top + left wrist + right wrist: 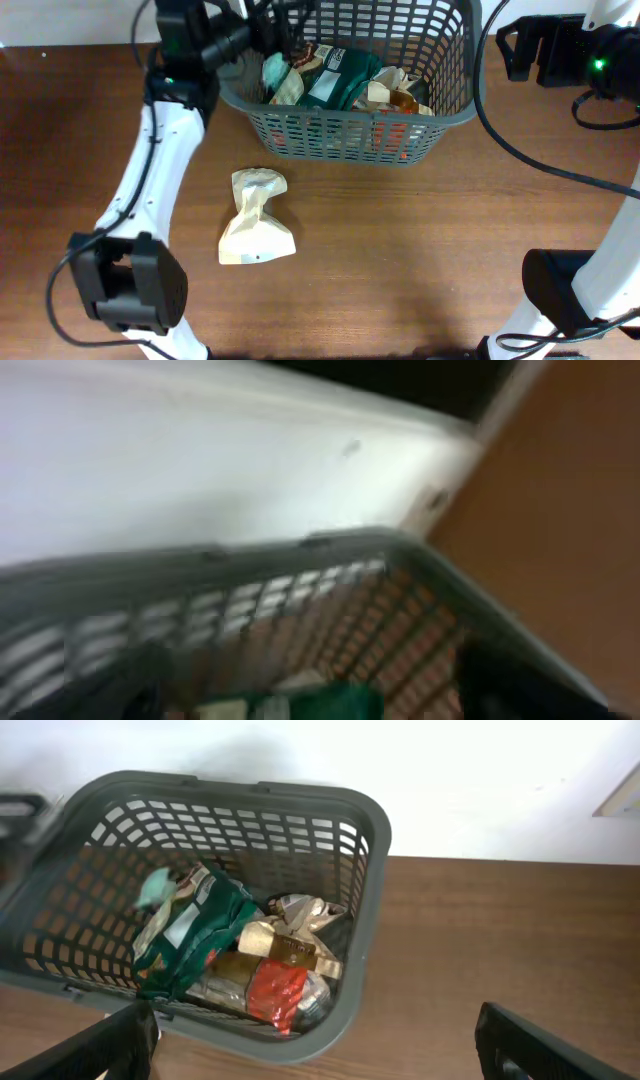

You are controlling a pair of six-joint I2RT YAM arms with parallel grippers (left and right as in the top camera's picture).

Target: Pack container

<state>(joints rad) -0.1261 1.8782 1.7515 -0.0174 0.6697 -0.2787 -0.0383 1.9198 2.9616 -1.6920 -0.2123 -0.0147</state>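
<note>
Overhead and wrist views of the packing scene. The container (350, 125), a dark grey plastic basket with rounded corners, a smooth solid rim and walls pierced by a regular lattice of slots, stands at the far edge of the bench (420, 250), a brown wood-grain surface, close to a plain white wall (450, 780). Inside it lies a loose heap of crinkled snack packets: a glossy dark green packet (205, 925) with a pale panel, a shiny red packet (275, 995) against the near wall, a gold-brown packet (290, 950) with beige twisted wrappers beside it, and a pale teal item (155, 888) towards the left end. On the open bench, in front of the basket and apart from it, lies a cream packet (257, 232), crumpled, pinched at the middle and flared at both ends. The left arm (150, 170), white-shelled with black joints, reaches to the basket's left end, where the left pincer (245, 42) sits above the rim; its wrist view is blurred, showing only rim, lattice and a strip of green, but the pincer is parted wide and has hold of nothing. The right pincer (310, 1030) hangs to the right of the basket, its black fingers (540, 1045) spread wide with nothing between them.
</note>
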